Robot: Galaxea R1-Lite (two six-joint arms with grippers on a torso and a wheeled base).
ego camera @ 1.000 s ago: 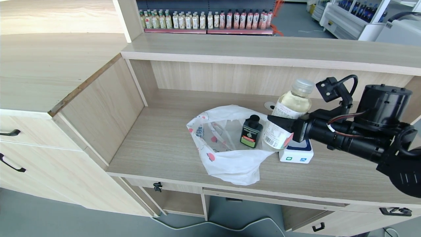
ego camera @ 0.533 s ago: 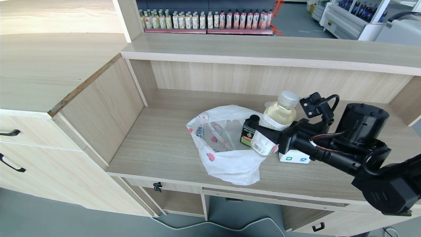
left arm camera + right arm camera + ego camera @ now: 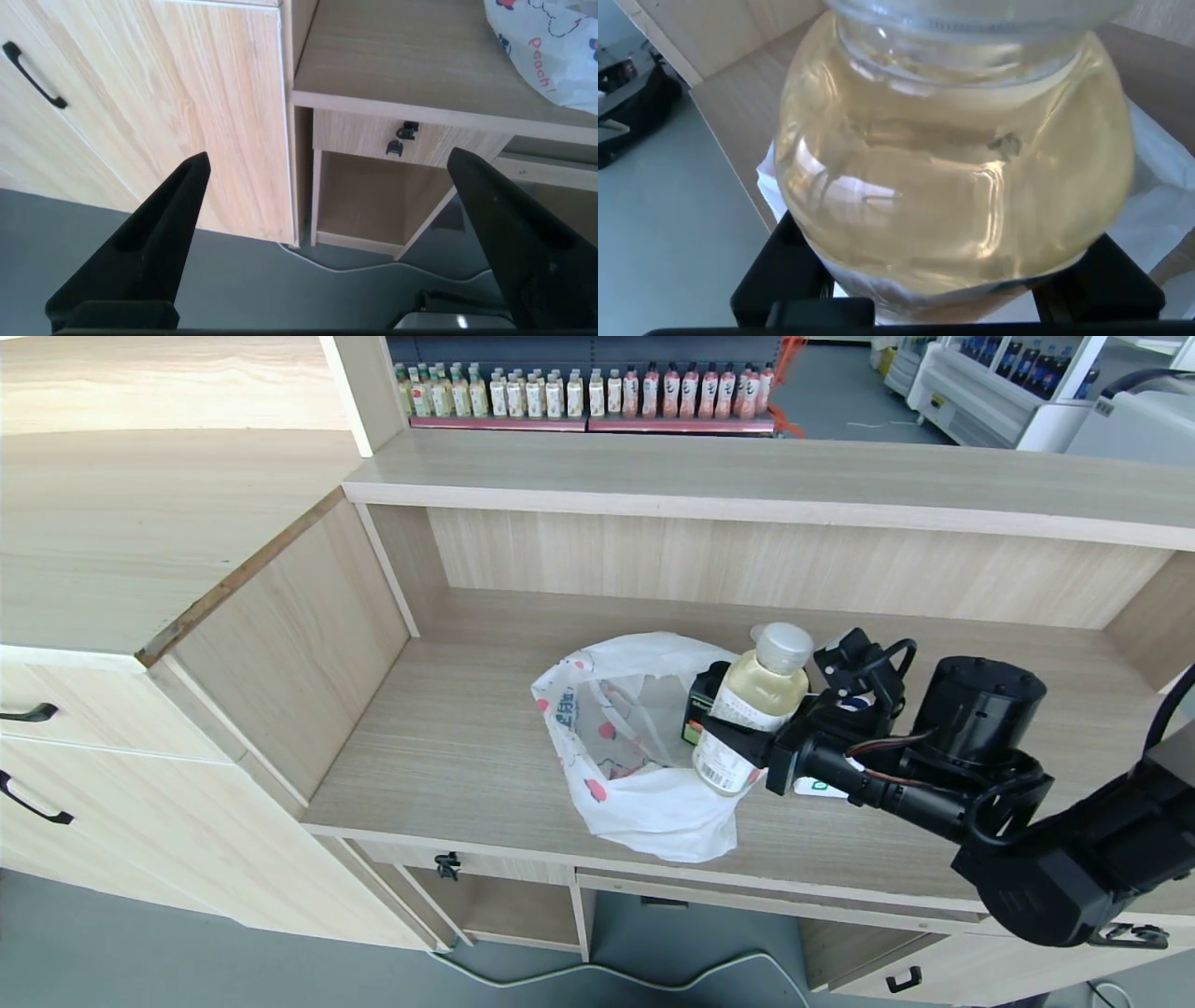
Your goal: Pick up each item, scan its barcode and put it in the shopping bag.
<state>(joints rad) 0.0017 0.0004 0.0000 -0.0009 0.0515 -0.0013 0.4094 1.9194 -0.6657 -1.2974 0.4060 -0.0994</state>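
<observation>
1. Right hand (image 3: 744, 749): closed on the clear plastic bottle of pale yellow drink (image 3: 756, 695), with the black fingers clamping its white-labelled lower half.
2. The bottle is tilted, with its cap leaning toward the back of the light wooden counter (image 3: 467, 737) and its base toward the front. A barcode shows low on the label.
3. The bottle's base hangs at the right rim of the white plastic shopping bag with red print (image 3: 644, 798), which lies open on the counter (contact between bottle and bag cannot be determined).
4. A small dark bottle with a green and red label (image 3: 696, 711) stands upright just behind the held bottle, at the bag's right edge.
5. A white box-shaped scanner (image 3: 822, 787) sits on the counter, largely hidden behind the right arm.
6. Left hand (image 3: 327, 163): open, with the fingers spread wide, positioned low in front of the cabinet beneath the counter.
</observation>
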